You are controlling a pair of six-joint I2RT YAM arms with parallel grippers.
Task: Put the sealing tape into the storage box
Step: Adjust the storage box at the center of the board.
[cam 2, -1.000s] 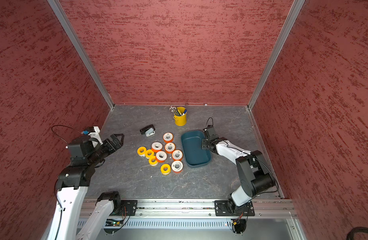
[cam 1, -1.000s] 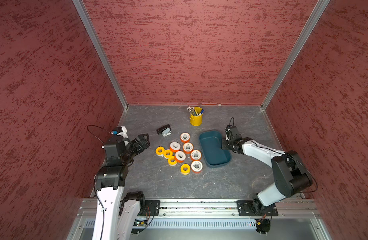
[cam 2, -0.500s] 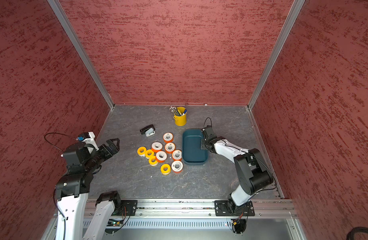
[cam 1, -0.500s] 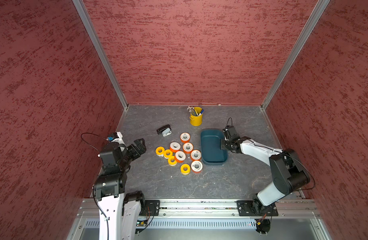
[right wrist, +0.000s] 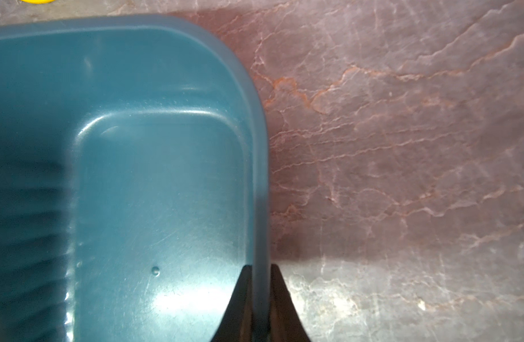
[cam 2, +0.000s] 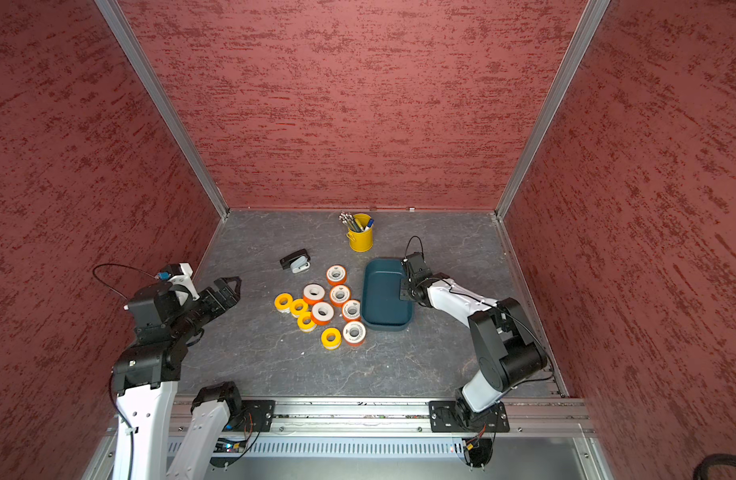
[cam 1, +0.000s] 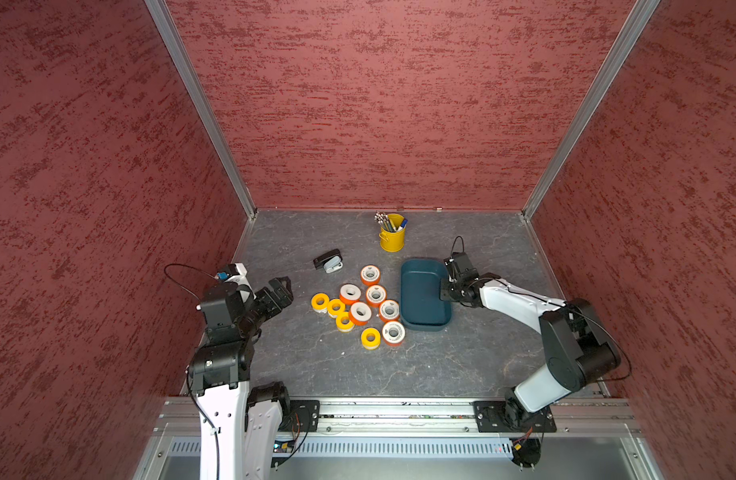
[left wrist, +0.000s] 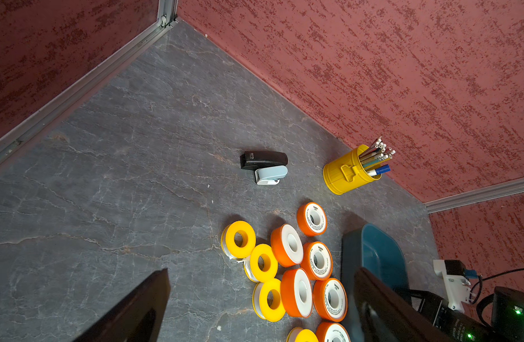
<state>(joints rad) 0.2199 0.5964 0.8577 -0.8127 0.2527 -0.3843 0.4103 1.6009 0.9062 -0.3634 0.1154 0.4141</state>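
storage box (right wrist: 256,154) rim pinched by right end effector (right wrist: 260,268)

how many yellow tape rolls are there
4. Three yellow rolls form a close row on the cluster's side away from the storage box. The fourth yellow roll lies nearest the front, beside an orange roll. None seems hidden.
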